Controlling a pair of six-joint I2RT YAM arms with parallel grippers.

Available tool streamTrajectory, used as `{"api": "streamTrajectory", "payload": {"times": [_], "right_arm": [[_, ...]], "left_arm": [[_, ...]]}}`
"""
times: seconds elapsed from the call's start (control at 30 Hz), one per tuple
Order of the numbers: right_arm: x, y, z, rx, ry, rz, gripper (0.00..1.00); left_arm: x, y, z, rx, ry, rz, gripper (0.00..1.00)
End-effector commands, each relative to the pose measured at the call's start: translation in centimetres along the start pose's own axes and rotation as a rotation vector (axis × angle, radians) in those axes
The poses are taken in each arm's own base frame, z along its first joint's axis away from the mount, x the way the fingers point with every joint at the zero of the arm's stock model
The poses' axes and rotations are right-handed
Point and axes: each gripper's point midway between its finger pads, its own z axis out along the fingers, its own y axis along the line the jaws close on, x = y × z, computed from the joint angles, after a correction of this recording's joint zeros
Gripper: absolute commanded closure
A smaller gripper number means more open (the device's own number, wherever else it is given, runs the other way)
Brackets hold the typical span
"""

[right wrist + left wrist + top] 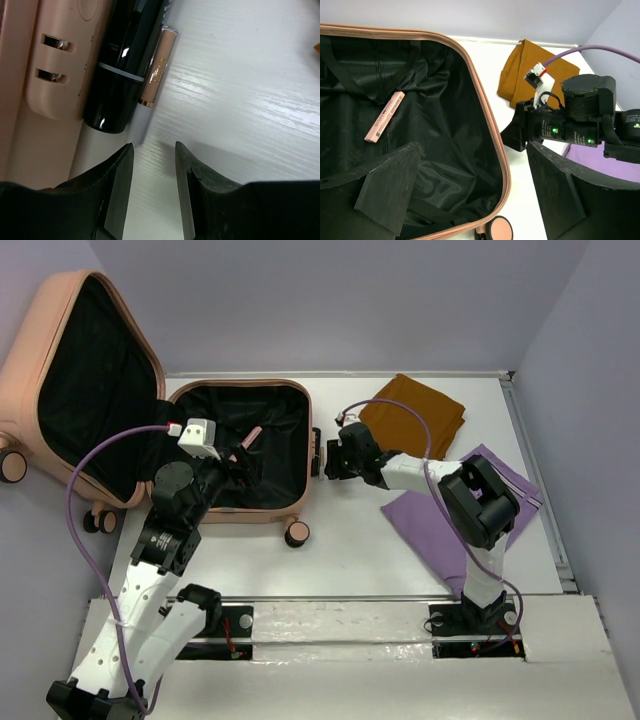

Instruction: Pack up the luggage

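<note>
Left fingers (pixel 390 192) wide apart, empty; right fingers (pixel 114 190) narrowly parted, empty.

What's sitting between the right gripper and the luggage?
A black tube alongside the luggage and a slim beige tube beside it, ahead of the right gripper; the right wrist view shows them.

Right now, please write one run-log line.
luggage: open; pink tube: inside it; left gripper: open, over luggage; right gripper: open, empty, by black tube and beige tube
</note>
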Motion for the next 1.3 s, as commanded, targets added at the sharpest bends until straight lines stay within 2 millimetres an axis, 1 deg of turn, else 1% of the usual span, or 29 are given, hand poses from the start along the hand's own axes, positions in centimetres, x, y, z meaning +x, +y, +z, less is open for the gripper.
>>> {"api": "streamTrajectory", "payload": {"times": [0.0, 0.03, 0.07, 0.27, 0.3, 0.33, 0.4, 0.43, 0.5, 0.53, 0.6, 0.63, 0.7, 0.8, 0.87, 0.97, 1.03, 1.1, 1.2, 1.27], "right_arm": [[-1.3, 2.6, 0.7, -0.069, -0.027, -0.049, 0.55], [-1.1, 2.6, 0.9, -0.073, -0.022, -0.047, 0.55], [-1.1, 3.1, 0.9, -0.081, -0.023, -0.051, 0.55], [-0.6, 2.6, 1.8, -0.058, -0.019, -0.051, 0.53], [-0.6, 2.6, 1.9, -0.058, -0.019, -0.051, 0.53], [-0.2, 2.9, 2.0, -0.062, -0.012, -0.056, 0.53], [0.1, 2.5, 2.3, -0.043, -0.011, -0.056, 0.53], [0.4, 2.6, 2.4, -0.034, -0.009, -0.061, 0.53], [0.3, 2.2, 2.6, -0.011, -0.018, -0.064, 0.53], [0.5, 2.5, 2.6, -0.007, -0.017, -0.071, 0.53], [0.4, 1.8, 2.9, 0.032, -0.025, -0.074, 0.53], [0.6, 1.9, 2.9, 0.040, -0.023, -0.080, 0.53], [0.6, 1.1, 3.1, 0.089, -0.028, -0.083, 0.55], [0.5, -0.3, 2.8, 0.162, -0.030, -0.089, 0.61], [0.7, -1.1, 2.4, 0.202, -0.021, -0.097, 0.62], [0.7, -1.5, 2.2, 0.223, -0.030, -0.100, 0.64], [0.8, -1.8, 2.2, 0.238, -0.027, -0.102, 0.70], [1.0, -1.9, 2.4, 0.240, -0.023, -0.100, 0.70], [1.2, -2.0, 2.8, 0.245, -0.017, -0.105, 0.67], [1.3, -2.2, 2.9, 0.255, -0.013, -0.113, 0.76]], "left_arm": [[-0.4, 0.0, 0.2, 0.012, -0.023, 0.012, 0.01], [-0.5, -0.1, 0.2, 0.012, -0.024, 0.010, 0.01], [-0.4, 0.0, 0.2, 0.012, -0.023, 0.012, 0.01], [-0.4, 0.0, 0.2, 0.012, -0.023, 0.010, 0.01], [-0.5, 0.0, 0.2, 0.012, -0.024, 0.012, 0.01], [-0.5, 0.0, 0.2, 0.012, -0.024, 0.010, 0.01], [-0.5, 0.0, 0.1, 0.013, -0.027, 0.012, 0.01], [-0.5, 0.0, 0.1, 0.013, -0.026, 0.010, 0.01], [-0.4, -0.1, 0.1, 0.016, -0.025, 0.010, 0.01], [-0.4, -0.1, 0.1, 0.017, -0.024, 0.012, 0.01], [-0.5, -0.1, 0.1, 0.018, -0.027, 0.012, 0.01], [-0.5, -0.1, 0.1, 0.018, -0.027, 0.012, 0.01], [-0.5, -0.1, 0.1, 0.017, -0.028, 0.012, 0.01], [-0.6, -0.1, 0.0, 0.018, -0.031, 0.012, 0.01], [-0.6, -0.1, 0.0, 0.018, -0.031, 0.012, 0.01], [-0.6, -0.1, 0.0, 0.019, -0.032, 0.011, 0.01], [-0.6, -0.1, 0.0, 0.019, -0.030, 0.009, 0.01], [-0.7, -0.2, -0.1, 0.020, -0.035, 0.009, 0.01], [-0.6, -0.1, 0.0, 0.020, -0.032, 0.011, 0.01], [-0.6, -0.1, 0.0, 0.018, -0.032, 0.009, 0.01]]}}
